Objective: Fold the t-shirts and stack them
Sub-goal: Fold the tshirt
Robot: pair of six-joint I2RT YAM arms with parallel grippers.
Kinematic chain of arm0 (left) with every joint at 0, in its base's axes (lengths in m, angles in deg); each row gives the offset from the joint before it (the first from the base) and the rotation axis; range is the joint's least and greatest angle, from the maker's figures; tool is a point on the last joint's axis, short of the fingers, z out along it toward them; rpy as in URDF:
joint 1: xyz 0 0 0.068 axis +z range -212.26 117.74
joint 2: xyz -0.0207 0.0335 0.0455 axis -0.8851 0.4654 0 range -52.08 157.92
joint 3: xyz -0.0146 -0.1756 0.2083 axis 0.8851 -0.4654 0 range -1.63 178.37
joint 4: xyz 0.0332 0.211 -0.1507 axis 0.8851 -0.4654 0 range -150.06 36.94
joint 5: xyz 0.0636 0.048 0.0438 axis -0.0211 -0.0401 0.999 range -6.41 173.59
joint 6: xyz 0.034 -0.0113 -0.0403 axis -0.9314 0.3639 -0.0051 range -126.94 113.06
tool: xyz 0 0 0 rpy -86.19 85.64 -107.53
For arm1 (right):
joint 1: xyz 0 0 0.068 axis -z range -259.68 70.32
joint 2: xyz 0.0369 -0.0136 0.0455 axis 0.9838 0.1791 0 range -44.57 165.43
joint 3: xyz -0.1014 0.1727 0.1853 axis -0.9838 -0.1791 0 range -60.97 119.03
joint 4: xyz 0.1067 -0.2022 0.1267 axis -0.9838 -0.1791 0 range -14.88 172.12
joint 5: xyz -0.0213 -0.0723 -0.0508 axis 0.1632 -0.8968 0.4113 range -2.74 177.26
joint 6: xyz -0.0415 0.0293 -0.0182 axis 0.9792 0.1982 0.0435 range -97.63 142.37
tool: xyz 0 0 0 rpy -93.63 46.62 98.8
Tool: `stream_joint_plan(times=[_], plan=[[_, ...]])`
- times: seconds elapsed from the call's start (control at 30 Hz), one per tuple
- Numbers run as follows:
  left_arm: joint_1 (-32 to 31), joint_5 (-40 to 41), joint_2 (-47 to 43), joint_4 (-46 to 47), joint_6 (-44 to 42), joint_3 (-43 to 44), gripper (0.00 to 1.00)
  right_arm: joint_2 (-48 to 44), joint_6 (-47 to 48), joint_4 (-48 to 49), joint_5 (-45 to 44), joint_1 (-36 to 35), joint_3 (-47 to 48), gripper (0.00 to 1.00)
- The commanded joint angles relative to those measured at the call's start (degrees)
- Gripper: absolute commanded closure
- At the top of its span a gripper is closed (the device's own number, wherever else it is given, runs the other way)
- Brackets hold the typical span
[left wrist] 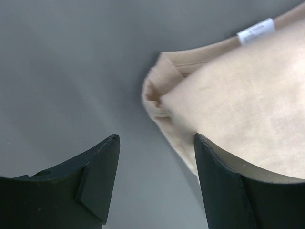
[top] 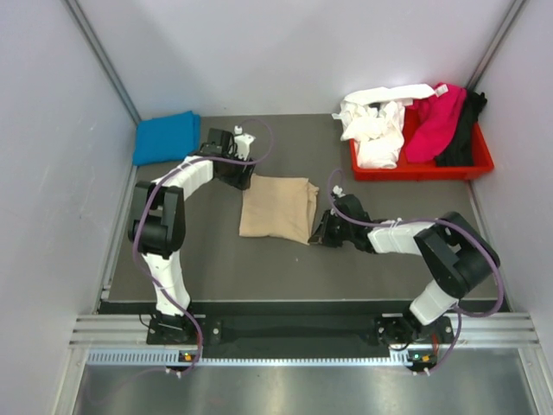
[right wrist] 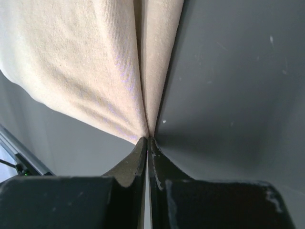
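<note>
The tan t-shirt (top: 278, 207) lies folded in the middle of the table. My right gripper (top: 321, 232) is at its near right corner; in the right wrist view the jaws (right wrist: 148, 139) are shut on a pinch of the tan cloth (right wrist: 95, 62). My left gripper (top: 244, 180) is at the shirt's far left corner. In the left wrist view it (left wrist: 157, 143) is open and empty, with the tan shirt's corner (left wrist: 248, 95) just ahead and one finger over its edge. The bright blue t-shirt (top: 166, 137) lies folded at the back left.
A red tray (top: 415, 171) at the back right holds the white (top: 376, 121), magenta (top: 432, 121) and black (top: 462, 130) t-shirts in a loose heap. Grey walls close in both sides and the back.
</note>
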Motion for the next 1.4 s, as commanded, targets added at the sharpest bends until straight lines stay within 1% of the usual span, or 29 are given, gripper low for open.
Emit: stream_joint_plan(times=[0.0, 0.1, 0.13, 0.2, 0.23, 0.27, 0.3, 0.33, 0.37, 0.4, 0.43, 0.5, 0.57, 0.63, 0.7, 0.77, 0.87, 0.9, 1.0, 1.03, 1.07, 1.1, 1.13, 1.2, 1.23, 1.27, 1.3, 1.37], plan=[[1.1, -1.6, -0.4, 3.4, 1.3, 0.6, 0.32, -2.8, 0.5, -3.1, 0.5, -0.4, -2.1, 1.00], [1.1, -3.6, -0.3, 3.4, 1.8, 0.6, 0.32, -2.4, 2.3, -5.5, 2.4, -0.5, -0.9, 1.00], [1.1, -4.2, -0.2, 3.1, 2.0, 0.6, 0.31, -2.5, 2.8, -6.0, 3.1, -0.2, -0.5, 0.97], [1.1, -4.8, 0.0, 2.9, 2.1, 0.7, 0.31, -3.6, 4.7, -8.0, 3.3, 0.9, 0.7, 0.72], [1.1, -4.7, 0.1, 2.9, 2.3, 0.8, 0.32, -6.2, 5.4, -8.8, 1.9, 2.5, 2.2, 0.56], [1.2, -4.8, 0.2, 3.0, 2.5, 0.9, 0.31, -7.3, 7.6, -9.7, 0.7, 3.1, 3.6, 0.52], [1.2, -4.9, 0.3, 3.2, 2.7, 1.1, 0.31, -8.1, 9.2, -13.2, -0.7, 4.1, 5.5, 0.49], [1.2, -5.3, 0.6, 3.1, 3.0, 1.4, 0.31, -7.6, 11.1, -15.3, -2.4, 4.5, 10.5, 0.46], [1.3, -5.4, 0.6, 3.1, 3.8, 1.7, 0.31, -6.9, 13.7, -18.8, -3.2, 4.9, 12.9, 0.44], [1.3, -5.3, 0.7, 3.1, 4.6, 1.9, 0.31, -5.8, 14.5, -19.5, -3.6, 5.4, 14.9, 0.42], [1.3, -4.7, 0.7, 3.2, 5.6, 1.6, 0.30, -3.7, 14.9, -19.7, -4.0, 6.4, 17.3, 0.37], [1.4, -4.5, 0.4, 5.1, 9.9, 0.4, 0.29, -0.5, 14.5, -18.2, -4.1, 8.5, 19.3, 0.33], [1.4, -5.3, -0.4, 7.5, 13.6, -3.1, 0.27, 1.8, 13.9, -15.5, -3.6, 9.0, 20.5, 0.30], [1.4, -5.9, -0.9, 10.1, 18.4, -5.5, 0.26, 5.8, 13.7, -14.6, -3.1, 8.9, 23.3, 0.24], [1.4, -5.9, -0.1, 11.2, 19.9, -5.9, 0.25, 9.7, 13.2, -13.9, -2.7, 8.9, 25.8, 0.22], [1.4, -5.6, 0.8, 11.3, 21.1, -5.5, 0.25, 11.7, 12.4, -12.5, -2.4, 8.9, 26.6, 0.22], [1.4, -7.5, 3.4, 10.5, 22.0, -5.2, 0.25, 13.9, 10.8, -8.9, -1.5, 8.9, 26.6, 0.24], [1.4, -7.7, 3.8, 10.6, 22.3, -5.2, 0.25, 14.6, 10.4, -8.3, -1.4, 8.9, 26.7, 0.27], [1.4, -9.7, 5.1, 11.6, 23.7, -5.1, 0.26, 16.8, 9.0, -5.9, -0.8, 8.9, 26.9, 0.33], [1.4, -10.5, 5.5, 11.8, 24.4, -4.6, 0.27, 17.5, 8.3, -5.3, -0.5, 8.8, 27.0, 0.37], [1.3, -11.1, 6.2, 11.7, 24.6, -4.4, 0.30, 18.2, 8.0, -4.6, -0.4, 8.9, 27.3, 0.39], [1.2, -11.7, 6.5, 11.7, 24.9, -4.1, 0.34, 19.6, 7.5, -4.2, -0.1, 8.8, 28.0, 0.43], [1.2, -11.9, 6.7, 11.8, 25.2, -3.7, 0.36, 20.4, 7.2, -3.5, -0.1, 8.9, 28.3, 0.50], [1.3, -12.6, 7.3, 12.1, 25.3, -3.4, 0.42, 21.8, 6.5, -2.4, -0.1, 8.9, 28.9, 0.60], [1.3, -13.1, 7.4, 12.2, 25.4, -3.1, 0.43, 22.0, 5.8, -1.9, -0.1, 8.9, 29.1, 0.70], [1.2, -13.5, 7.5, 12.2, 25.6, -2.9, 0.46, 22.4, 5.6, -0.9, 0.1, 8.9, 29.2, 0.74], [1.3, -13.5, 7.4, 12.3, 25.5, -2.5, 0.54, 22.7, 5.3, -0.4, 0.3, 8.9, 29.6, 0.79], [1.4, -13.4, 7.2, 12.3, 25.6, -2.3, 0.64, 23.2, 4.8, 1.2, 0.2, 8.9, 29.9, 0.86]])
